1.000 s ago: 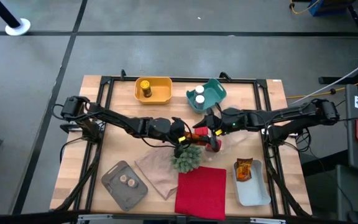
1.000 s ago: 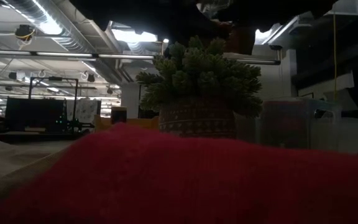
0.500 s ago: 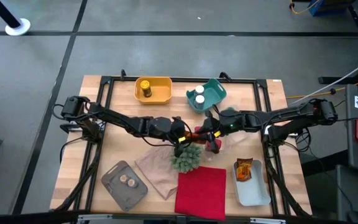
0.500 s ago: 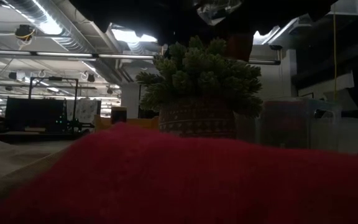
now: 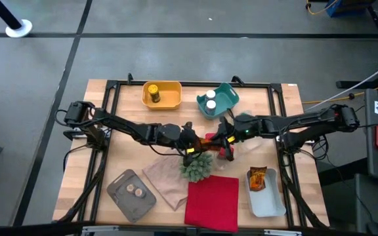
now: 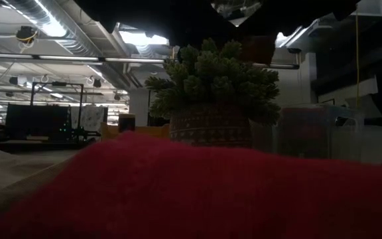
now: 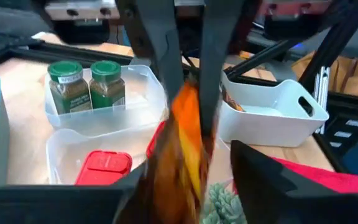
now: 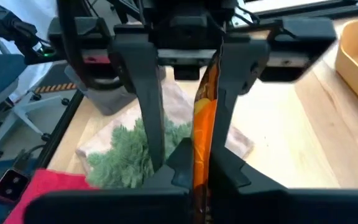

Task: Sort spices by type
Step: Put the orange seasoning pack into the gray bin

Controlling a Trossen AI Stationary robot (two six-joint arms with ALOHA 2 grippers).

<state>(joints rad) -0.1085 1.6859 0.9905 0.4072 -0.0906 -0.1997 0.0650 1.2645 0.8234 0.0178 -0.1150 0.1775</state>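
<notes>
An orange-brown foil packet [image 5: 207, 139] hangs in the air over the middle of the table, just beyond the spiky green plant [image 5: 197, 165]. My right gripper [image 8: 201, 171] comes from the table's right and is shut on it. My left gripper [image 5: 192, 145] faces it from the table's left. It is open, and its fingers [image 8: 149, 99] stand on either side of the packet. Two green jars [image 7: 86, 84] stand in a clear tray, and a red tin [image 7: 104, 168] lies in another one. My right gripper pinches the packet's end nearest the table's right side [image 8: 202, 149] between its two fingers. They come in roughly level from the table's right. The packet stands on edge, clear of the table, and reaches out toward my left gripper.
A yellow bin [image 5: 170, 98] holding a yellow jar and a teal bin [image 5: 227, 96] with white-capped jars stand at the far edge. A white bin [image 5: 268, 200] with a packet, a red cloth [image 5: 212, 200], a brown cloth [image 5: 166, 180] and a grey tray [image 5: 120, 196] with brown discs lie near the front.
My right gripper has stayed in place and has shut on the packet. My left gripper, which held the packet, has opened its fingers and stays in place. The packet has stayed in the air between the two.
</notes>
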